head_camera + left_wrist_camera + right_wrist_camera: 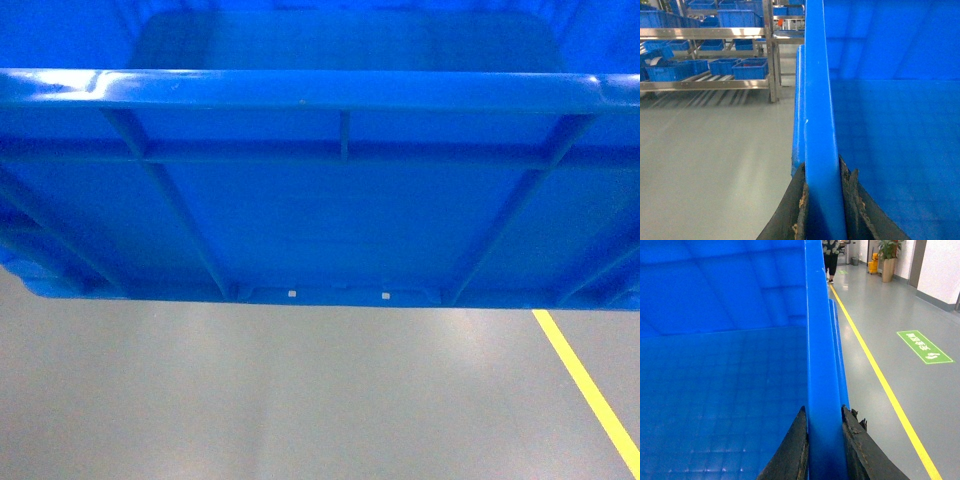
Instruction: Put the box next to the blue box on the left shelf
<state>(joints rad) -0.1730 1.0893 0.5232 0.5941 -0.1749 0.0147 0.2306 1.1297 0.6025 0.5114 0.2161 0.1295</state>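
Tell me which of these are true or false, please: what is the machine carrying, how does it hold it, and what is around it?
1. Each pincer clamps a side wall of the box: the left pincer and the right pincer. True.
2. The box is full of parts. False: its inside shows only bare blue floor.
3. The box rests on the shelf rollers. False: the head view shows grey floor beneath it, and the shelf rack stands apart, off to the left.
4. A yellow line runs along the floor on the right. True.
5. The rack already holds blue crates. True.
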